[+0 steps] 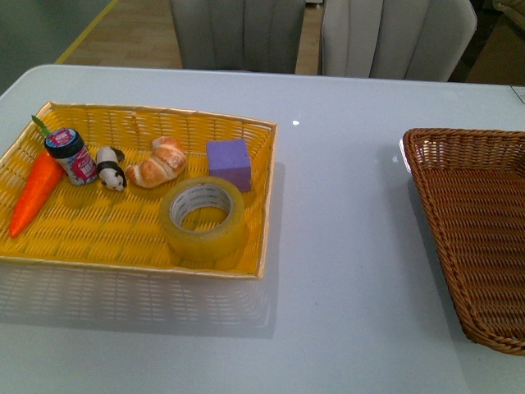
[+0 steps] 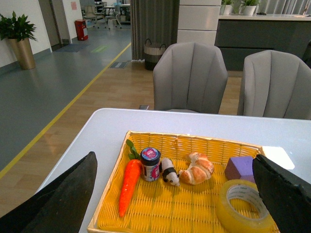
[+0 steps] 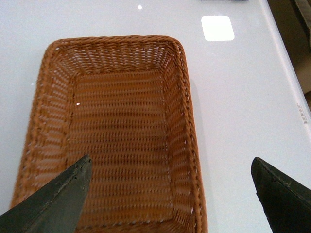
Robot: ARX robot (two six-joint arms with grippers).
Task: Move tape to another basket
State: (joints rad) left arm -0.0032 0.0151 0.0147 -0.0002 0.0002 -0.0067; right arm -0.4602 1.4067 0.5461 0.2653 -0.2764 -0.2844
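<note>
While neither arm shows in the front view, each wrist view shows its own tool.

Far left: the left tool has its fingers spread wide with nothing between them. It sits at the near side of the tray, facing across it.

The tray is yellow, woven and shallow, on the left half of the white bench. Contents, left to right:
- carrot, lying along the left rim, green top toward the far side
- jar, upright, just right of the carrot's top
- panda, small figure just beside the jar
- croissant
- block, purple, toward the far right corner

The tape lies flat, hole up, in the near right part of the tray. It is just nearer than the croissant and block, and close to the right rim.

Past the bench's far edge stand two grey chairs.

The basket is brown wicker with raised sides. It sits at the right edge of the bench, well apart from the tray, cut off by the frame.

Far right: the right tool is over the basket, looking down into it, fingers spread wide, gripping nothing.
</note>
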